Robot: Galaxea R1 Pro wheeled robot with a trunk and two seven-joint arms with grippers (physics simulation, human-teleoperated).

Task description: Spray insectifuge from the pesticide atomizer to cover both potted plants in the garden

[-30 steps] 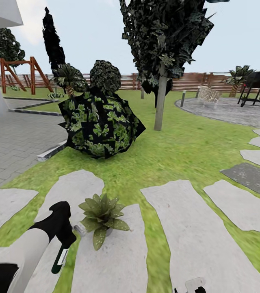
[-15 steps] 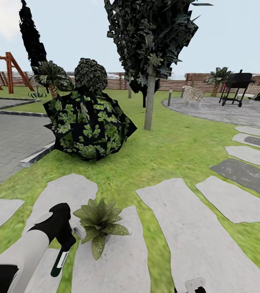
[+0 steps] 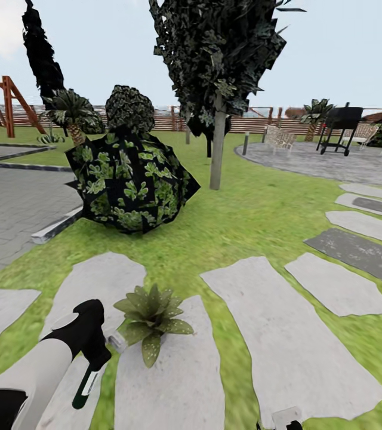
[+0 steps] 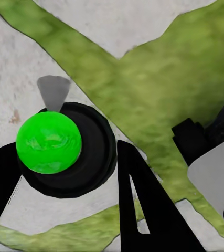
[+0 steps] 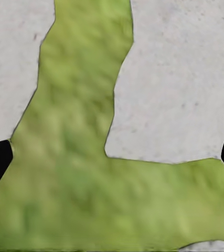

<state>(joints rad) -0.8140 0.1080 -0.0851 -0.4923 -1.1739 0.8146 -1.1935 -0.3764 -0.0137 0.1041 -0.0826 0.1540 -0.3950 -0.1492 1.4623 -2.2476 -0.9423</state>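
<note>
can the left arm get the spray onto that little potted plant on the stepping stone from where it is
Probably yes: the left gripper holds the pesticide atomizer right beside the potted plant, with nothing between them; some whitish specks already dot its front leaf.

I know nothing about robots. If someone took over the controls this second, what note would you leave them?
Left gripper: closed around the pesticide atomizer, held just beside the potted plant on the stepping stone.
Right gripper: open, holding nothing, over grass.
Done: atomizer picked up and brought to this plant; its front leaves show pale specks, possibly insectifuge.
Left: finish covering this plant, then spray the other one.
</note>
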